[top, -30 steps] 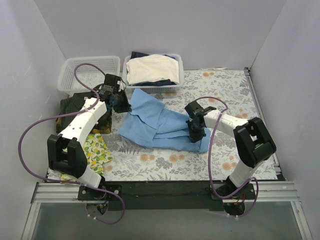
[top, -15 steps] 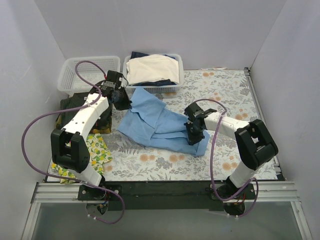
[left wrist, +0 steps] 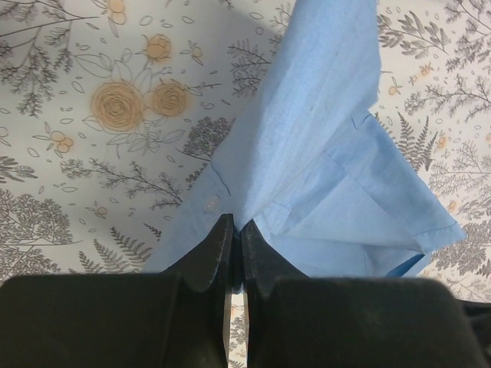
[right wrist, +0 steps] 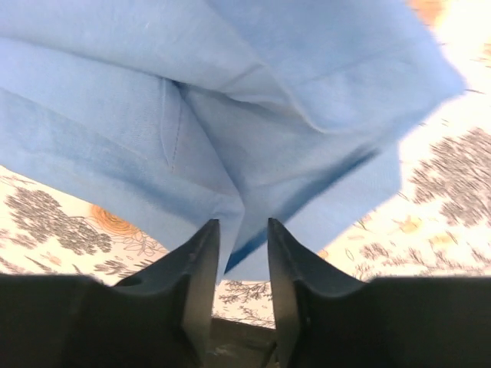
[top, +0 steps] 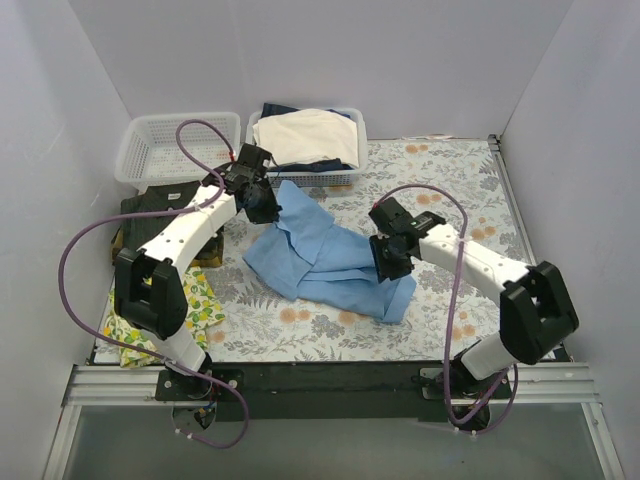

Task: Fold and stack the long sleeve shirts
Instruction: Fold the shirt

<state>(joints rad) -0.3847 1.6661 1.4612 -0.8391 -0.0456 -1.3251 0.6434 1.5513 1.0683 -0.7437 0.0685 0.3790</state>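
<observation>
We saw a white basket [top: 140, 140] at the far left of the flowered tablecloth [top: 440, 180], a second basket [top: 310, 180] beside it holding cream clothes [top: 305, 135], and a lemon-print cloth [top: 196, 300] at the near left.

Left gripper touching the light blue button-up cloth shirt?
Touching. Left wrist view: left gripper, jaws pinched shut on a fold of the light blue cloth shirt.

Open across the right half of the table [top: 480, 200] — bare up to the wall [top: 575, 150]. Passable along the near strip too. Blocked mid-table by the blue shirt [top: 320, 255], at the back left by an empty basket [top: 135, 165] and a full basket [top: 300, 178] — crowded along the left edge with a dark shirt [top: 145, 207] and lemon cloth [top: 200, 298].
</observation>
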